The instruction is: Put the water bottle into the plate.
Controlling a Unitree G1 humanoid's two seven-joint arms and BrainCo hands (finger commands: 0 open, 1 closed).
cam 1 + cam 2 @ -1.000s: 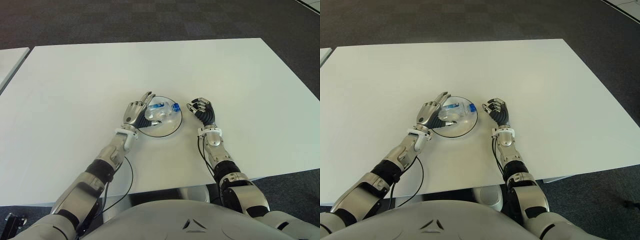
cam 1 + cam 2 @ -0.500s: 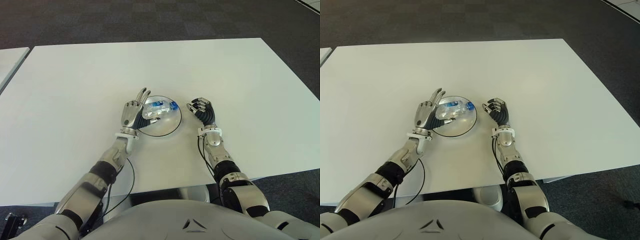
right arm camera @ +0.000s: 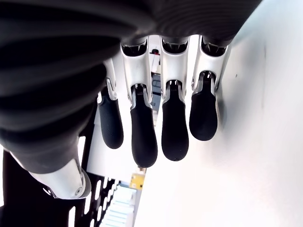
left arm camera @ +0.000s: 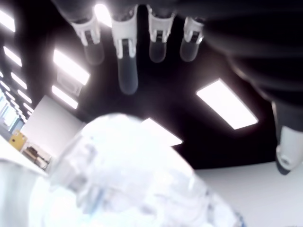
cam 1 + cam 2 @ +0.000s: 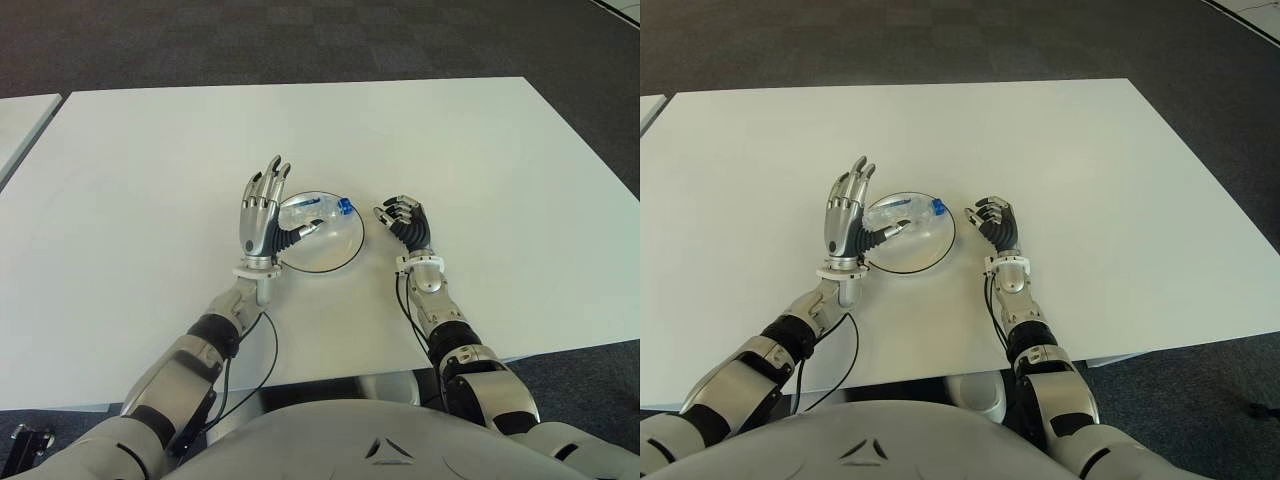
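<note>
The clear water bottle with a blue cap lies on its side in the round glass plate, toward the plate's far edge. My left hand stands upright at the plate's left rim, fingers straight and spread, palm facing the bottle. Its thumb reaches over the plate just in front of the bottle; I cannot tell whether they touch. In the left wrist view the bottle shows close to the palm with the fingers stretched away from it. My right hand shows on the table just right of the plate, fingers curled, holding nothing.
The white table stretches wide around the plate, with its front edge near my body. A second white tabletop shows at the far left. Dark carpet lies beyond the table.
My left hand has risen from a tilted pose over the bottle to upright, with its fingers straightened. The bottle now lies a little farther back in the plate. The right hand has not moved.
</note>
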